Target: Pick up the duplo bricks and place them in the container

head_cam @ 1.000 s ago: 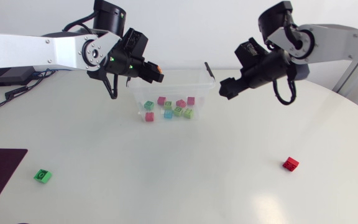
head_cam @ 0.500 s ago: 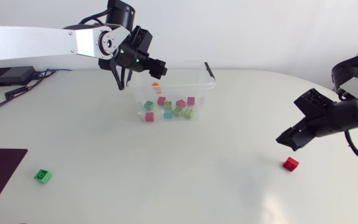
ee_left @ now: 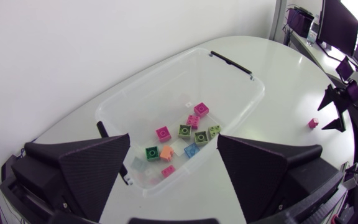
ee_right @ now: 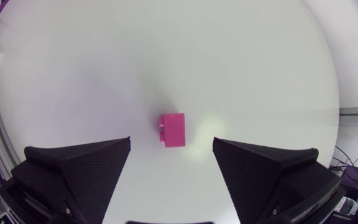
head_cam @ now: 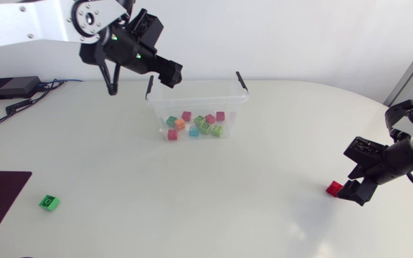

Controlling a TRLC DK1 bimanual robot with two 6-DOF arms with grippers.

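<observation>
Right wrist view: the right end effector point(ee_right: 171, 149) hangs low over the desk point(ee_right: 104, 74), its fingers spread wide with nothing in them. The red brick point(ee_right: 173, 129) lies on the desk just ahead of the gap. It is roughly centred between the two fingers, touches neither, and sits square to them.

To do this pick well, I would first keep the wrist turned as it is. Then I would bring the fingers straight down so they straddle the brick's flat sides, and close gently. A skewed close would likely push the brick aside rather than grip it.

In the head view a green brick point(head_cam: 49, 203) sits alone at the near left of the desk, well apart from both arms, so it waits for a later pick. Farthest off, the clear container point(head_cam: 239, 113) holds a cluster of coloured bricks. The left end effector point(ee_left: 174, 140) hovers above it, fingers wide and empty.
</observation>
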